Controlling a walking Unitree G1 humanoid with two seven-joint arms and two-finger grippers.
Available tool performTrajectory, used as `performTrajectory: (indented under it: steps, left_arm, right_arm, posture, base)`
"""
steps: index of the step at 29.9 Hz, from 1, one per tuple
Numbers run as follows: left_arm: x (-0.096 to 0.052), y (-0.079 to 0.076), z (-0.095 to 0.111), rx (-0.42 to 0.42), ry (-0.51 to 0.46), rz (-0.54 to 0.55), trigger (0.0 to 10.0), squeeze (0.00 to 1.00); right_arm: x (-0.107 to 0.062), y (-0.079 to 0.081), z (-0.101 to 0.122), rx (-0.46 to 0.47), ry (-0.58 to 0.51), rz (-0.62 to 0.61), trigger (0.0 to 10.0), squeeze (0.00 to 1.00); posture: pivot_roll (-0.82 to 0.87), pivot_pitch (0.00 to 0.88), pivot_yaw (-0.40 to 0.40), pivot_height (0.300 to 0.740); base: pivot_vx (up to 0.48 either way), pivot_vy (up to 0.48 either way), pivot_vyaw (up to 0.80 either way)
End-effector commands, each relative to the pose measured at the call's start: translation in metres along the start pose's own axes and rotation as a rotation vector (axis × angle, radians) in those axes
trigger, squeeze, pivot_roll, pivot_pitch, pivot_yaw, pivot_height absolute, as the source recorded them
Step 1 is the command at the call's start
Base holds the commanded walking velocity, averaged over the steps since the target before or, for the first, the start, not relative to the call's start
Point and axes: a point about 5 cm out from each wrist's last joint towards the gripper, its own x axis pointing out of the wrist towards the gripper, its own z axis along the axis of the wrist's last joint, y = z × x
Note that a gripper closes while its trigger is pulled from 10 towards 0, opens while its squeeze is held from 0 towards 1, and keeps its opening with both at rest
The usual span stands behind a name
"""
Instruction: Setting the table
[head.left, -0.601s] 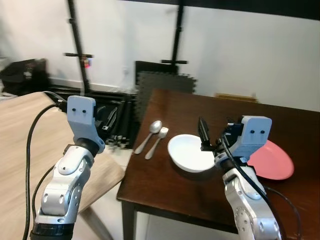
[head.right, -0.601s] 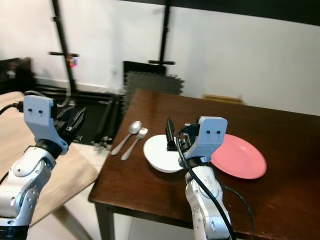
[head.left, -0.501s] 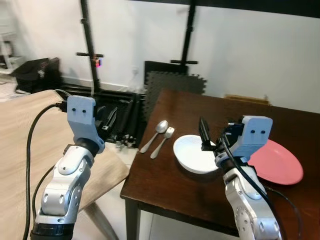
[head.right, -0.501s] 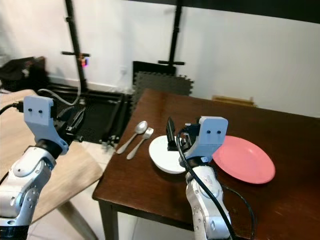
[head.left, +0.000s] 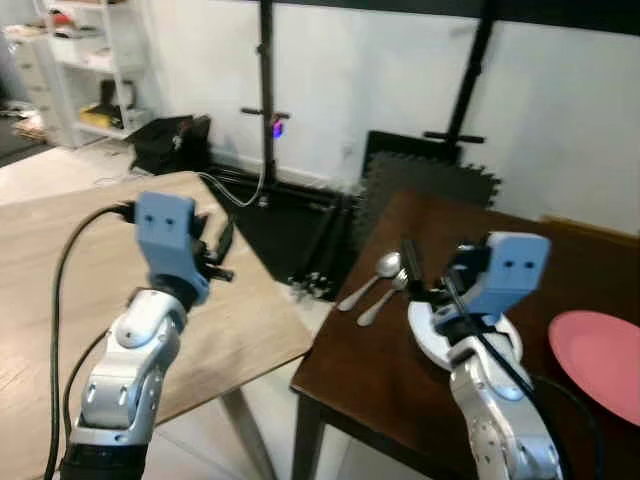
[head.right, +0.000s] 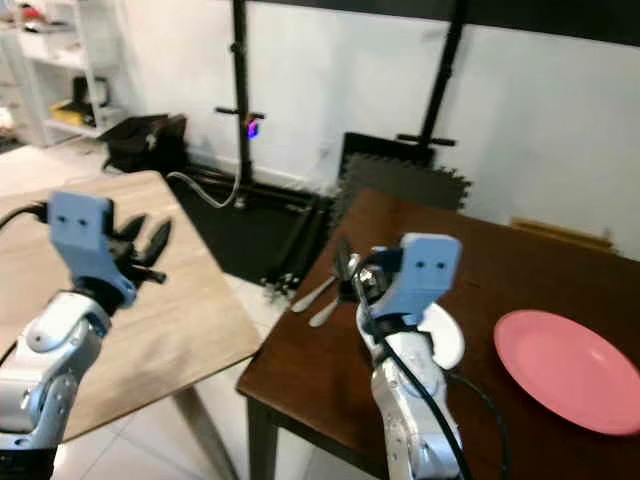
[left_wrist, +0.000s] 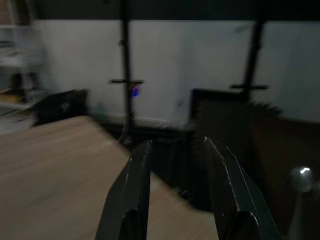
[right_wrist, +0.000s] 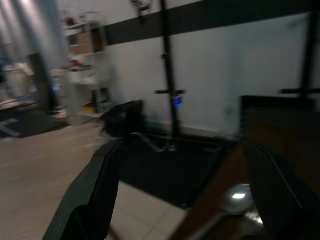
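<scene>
- Dark table (head.left: 380, 370): brown wooden top at 3 to 5 o'clock in the head views, carrying all the tableware.
- White bowl (head.right: 447, 338): sits on the dark table just behind the right arm, at about 4 o'clock; most of it is hidden by that arm.
- Pink plate (head.right: 562, 368): lies flat at 3 o'clock, near the white bowl but apart from it.
- Spoons (head.left: 378, 277): two metal pieces side by side at the table's near-left corner, just below the frame centre; the blur makes it hard to say whether one is a fork.
- Right gripper (right_wrist: 180, 195): raised above the dark table, its fingers spread wide with nothing between them; the wrist view looks past the table edge toward the wall.
- Left gripper (left_wrist: 175, 195): held over the light wooden table (head.left: 60, 270) at 9 o'clock, its fingers parted by a narrow gap and empty.
- Step in hand, as a judgement: the robot appears to be turning or walking, with no item yet selected.
- Doing it well: the body should settle squarely before the dark table so the blur clears. Flat cutlery calls for a low, near-level approach with the fingers closing across the handle. The right arm should be kept clear of the white bowl while reaching.
</scene>
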Motion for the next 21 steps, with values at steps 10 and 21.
performTrajectory:
  steps: [10,21]
  left_arm:
    - [0.0,-0.0016,-0.0065,0.003,0.031,0.0,10.0,0.0]
    - [0.0008,-0.0005,-0.0083,-0.014,0.041,0.013,10.0,0.0]
  right_arm:
    - [-0.0026,-0.0046,-0.0017,-0.012,0.013,-0.023,10.0,0.0]
    - [-0.0029,-0.0052,-0.0015,-0.008,0.013,-0.025,10.0,0.0]
  posture:
    - [0.03,0.0,-0.01,0.74]
    - [0.03,0.0,-0.009,0.74]
  base:
    - [0.0,0.0,0.72]
    - [0.0,0.306,0.0]
